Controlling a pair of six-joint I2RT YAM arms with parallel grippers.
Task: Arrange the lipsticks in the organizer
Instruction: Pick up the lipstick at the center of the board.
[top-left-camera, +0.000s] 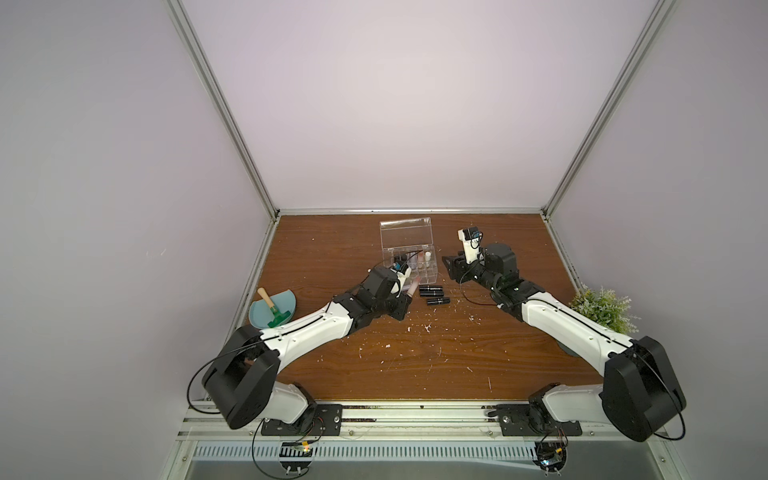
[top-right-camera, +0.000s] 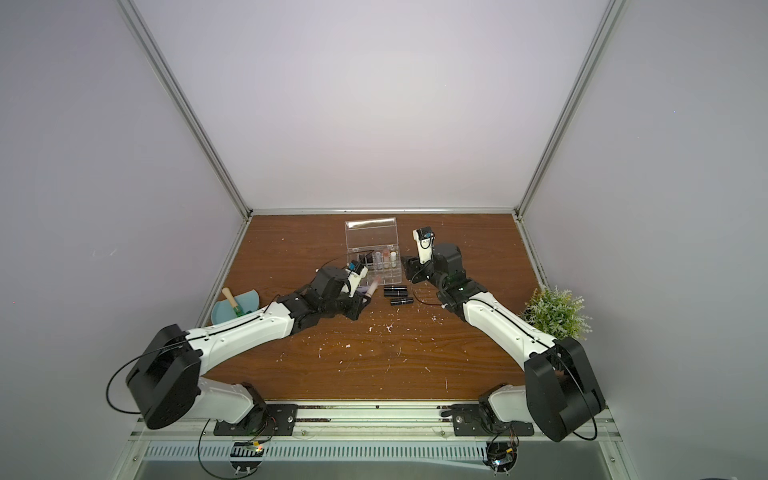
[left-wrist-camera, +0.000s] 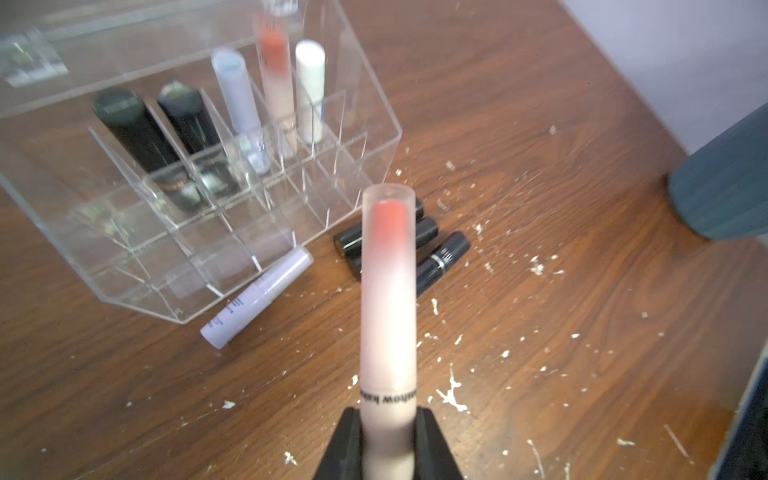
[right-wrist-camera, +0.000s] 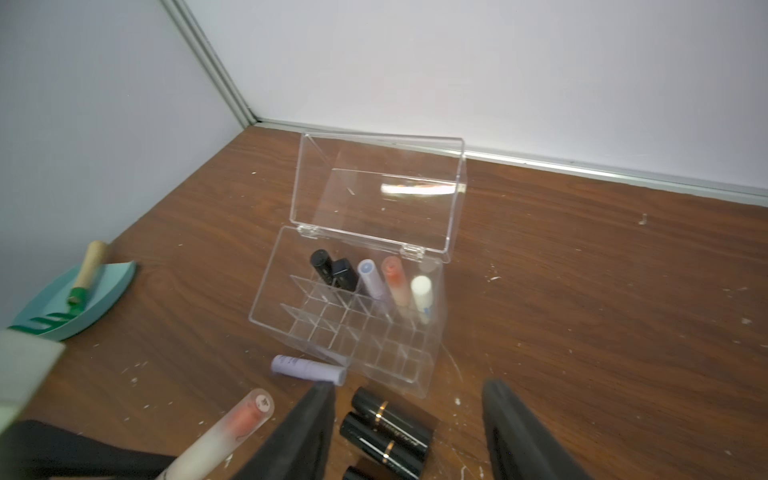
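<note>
The organizer (top-left-camera: 428, 272) (top-right-camera: 351, 239) stands at the back middle of the table, a clear box with its lid up. In its back row stand two black lipsticks (left-wrist-camera: 133, 124), a lilac one (left-wrist-camera: 237, 87), a beige-pink one (left-wrist-camera: 276, 75) and a white one (right-wrist-camera: 421, 291). My left gripper (left-wrist-camera: 387, 415) is shut on a beige-pink lipstick (left-wrist-camera: 388, 291) (top-right-camera: 372, 286), held just in front of the box. A lilac lipstick (right-wrist-camera: 309, 369) lies against the box's front wall. Three black lipsticks (top-left-camera: 432, 293) (right-wrist-camera: 390, 428) lie beside it. My right gripper (right-wrist-camera: 408, 385) hangs open over them, holding nothing.
A teal dustpan (top-left-camera: 286, 305) holding a small green rake sits at the table's left edge. A potted plant (top-left-camera: 604, 309) stands at the right edge behind the right arm. White flecks are scattered over the wooden table (top-left-camera: 415, 365).
</note>
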